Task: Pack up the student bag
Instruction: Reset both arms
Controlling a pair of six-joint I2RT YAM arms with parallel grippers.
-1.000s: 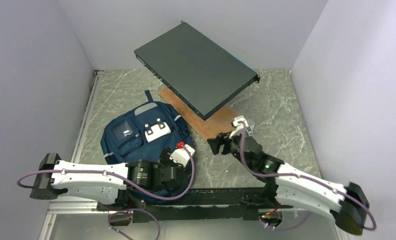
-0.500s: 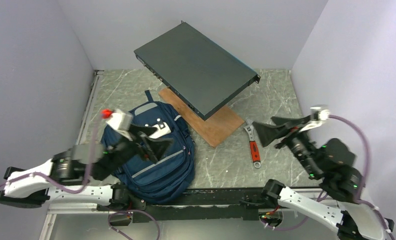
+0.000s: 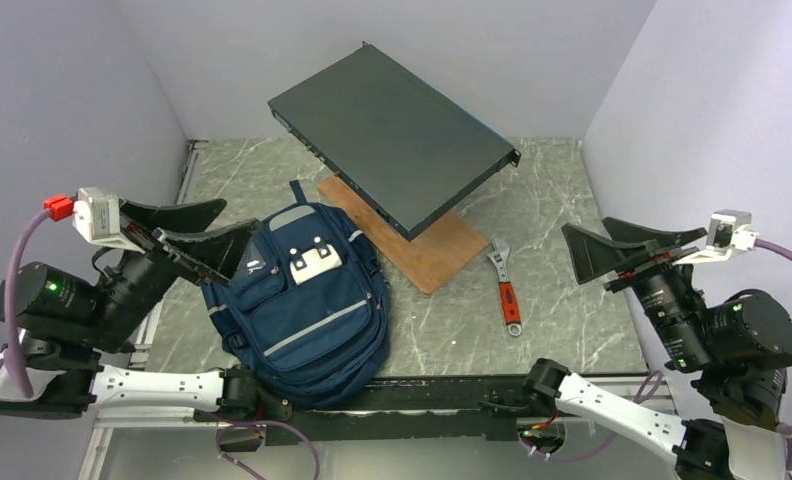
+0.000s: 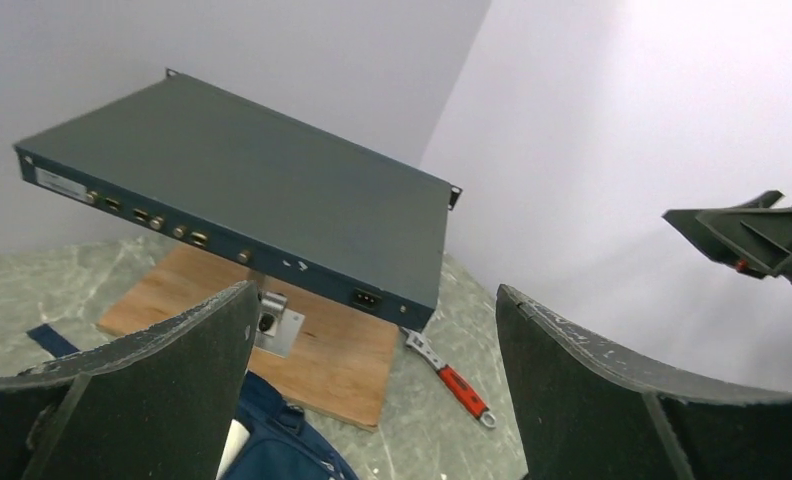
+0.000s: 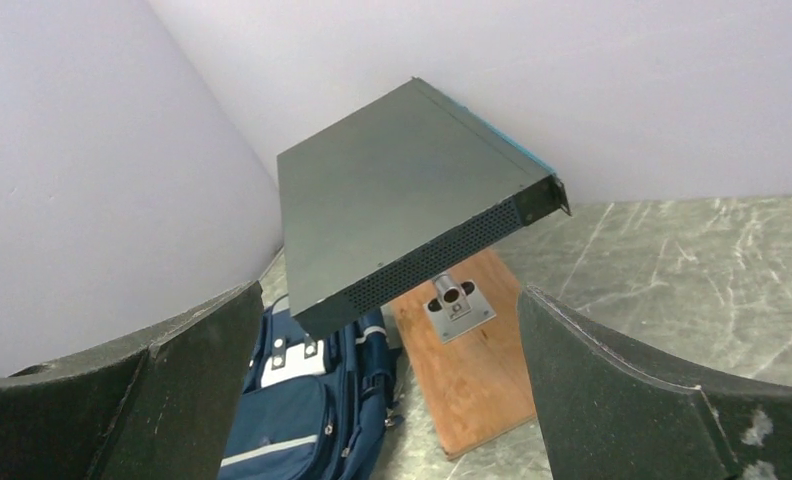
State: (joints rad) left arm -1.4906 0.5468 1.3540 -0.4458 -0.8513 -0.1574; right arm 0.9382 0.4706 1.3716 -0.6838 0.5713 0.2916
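The student bag point(image 3: 302, 300) is a navy backpack with grey stripes, lying flat at the near left of the table with its front pockets up. Part of it shows in the left wrist view point(image 4: 282, 452) and in the right wrist view point(image 5: 302, 410). My left gripper point(image 3: 240, 214) hangs raised over the bag's left side, open and holding nothing point(image 4: 374, 300). My right gripper point(image 3: 583, 224) is raised at the right, pointing left, also open and holding nothing point(image 5: 390, 295).
A dark flat rack unit point(image 3: 392, 130) stands tilted on a metal post over a wooden board point(image 3: 422, 245) behind the bag. A red-handled adjustable wrench point(image 3: 505, 288) lies on the marble table right of the board. Walls close in the left, right and back.
Both arms have risen from low near the table's front and swung outward to the sides. Both grippers have opened wide. The wrench now lies uncovered on the table.
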